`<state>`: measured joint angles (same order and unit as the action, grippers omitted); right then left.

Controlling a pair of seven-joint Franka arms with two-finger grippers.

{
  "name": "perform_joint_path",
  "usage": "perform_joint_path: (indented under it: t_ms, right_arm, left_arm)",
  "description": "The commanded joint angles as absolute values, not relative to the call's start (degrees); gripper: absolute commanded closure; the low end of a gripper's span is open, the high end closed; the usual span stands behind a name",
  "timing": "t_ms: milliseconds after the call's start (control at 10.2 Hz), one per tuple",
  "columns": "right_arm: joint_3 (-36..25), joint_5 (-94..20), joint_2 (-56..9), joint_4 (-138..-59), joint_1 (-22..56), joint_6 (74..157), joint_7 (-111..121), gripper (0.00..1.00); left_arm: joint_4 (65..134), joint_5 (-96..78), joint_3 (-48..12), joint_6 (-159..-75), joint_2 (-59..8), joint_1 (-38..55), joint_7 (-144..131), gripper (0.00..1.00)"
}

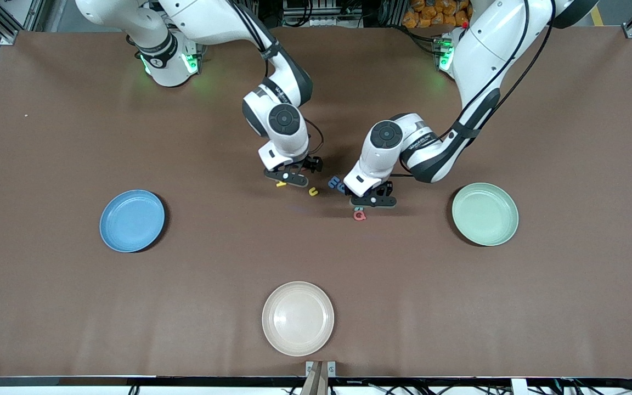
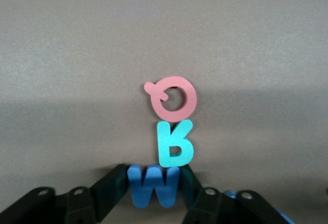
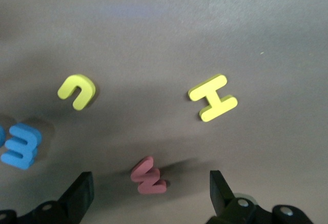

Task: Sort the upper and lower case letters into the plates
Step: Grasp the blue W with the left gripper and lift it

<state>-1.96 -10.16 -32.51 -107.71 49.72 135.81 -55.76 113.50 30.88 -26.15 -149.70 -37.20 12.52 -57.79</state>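
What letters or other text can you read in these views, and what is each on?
"Q": red letter, flat on the table.
"R": teal letter, touching the Q.
"W": blue letter, between the left gripper's fingers.
"H": yellow letter.
"u": yellow letter.
"w": red letter.
"E": blue letter.
Arm-link branding: too small to read.

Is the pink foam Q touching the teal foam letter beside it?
Touching: the left wrist view shows the pink foam Q with its rounded edge meeting the teal foam letter, no table showing between them.
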Motion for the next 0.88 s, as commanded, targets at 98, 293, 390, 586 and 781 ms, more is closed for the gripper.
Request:
perform_joint_path:
  t_ms: [98,293,390,586,781]
  right_arm:
    - [-2.2,-11.3,-34.3,-108.4,51.2,137.5,-56.2,0.0]
    - [-2.2,-11.3,-34.3,-108.5,51.2,137.5,-55.7,0.11]
    - [-2.1,-11.3,-34.3,-108.6,51.2,137.5,-55.6,0.14]
    - [-1.8,-11.3,-34.2,-108.6,51.2,137.5,-55.5,0.21]
    - [-1.7,-11.3,-34.3,-108.6,51.2,137.5,-55.1,0.34]
  left_arm:
    - [113.4,33.1,-25.8,-150.3,-38.2,12.0,-60.2,1.0]
    - [113.6,33.0,-25.8,-149.7,-36.7,11.9,-60.3,1.0]
    - [113.6,33.0,-25.8,-149.3,-35.9,11.9,-61.3,1.0]
    - [113.6,33.0,-26.0,-147.1,-33.7,11.9,-62.6,1.0]
    - [113.6,31.8,-26.4,-141.3,-30.3,11.7,-63.5,1.0]
